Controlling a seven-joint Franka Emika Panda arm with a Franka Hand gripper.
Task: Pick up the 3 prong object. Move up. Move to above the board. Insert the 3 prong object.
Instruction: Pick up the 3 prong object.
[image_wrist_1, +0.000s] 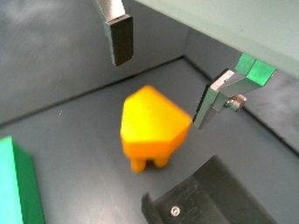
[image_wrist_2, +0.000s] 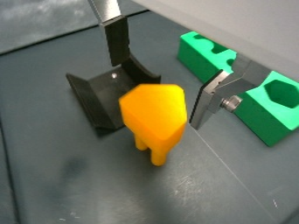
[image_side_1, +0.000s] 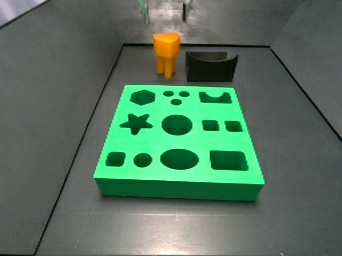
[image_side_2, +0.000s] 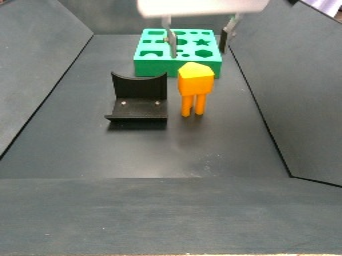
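— Where's the 3 prong object (image_side_2: 197, 88)?

— Upright on the floor beside the fixture (image_side_2: 136, 98), short of the board (image_side_1: 177, 140). Gripper (image_wrist_1: 163, 68) hovers above, jaws spread — I'd lower straight, centre it, then pinch.

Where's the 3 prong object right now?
The 3 prong object stands upright on the floor beside the fixture, just off the board, below the open gripper.

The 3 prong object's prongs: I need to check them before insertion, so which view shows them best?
A side view: the 3 prong object stands upright there, two prongs plainly visible beneath the open gripper. The other side view shows it small and far. Both wrist views look down on its top, prongs mostly hidden.
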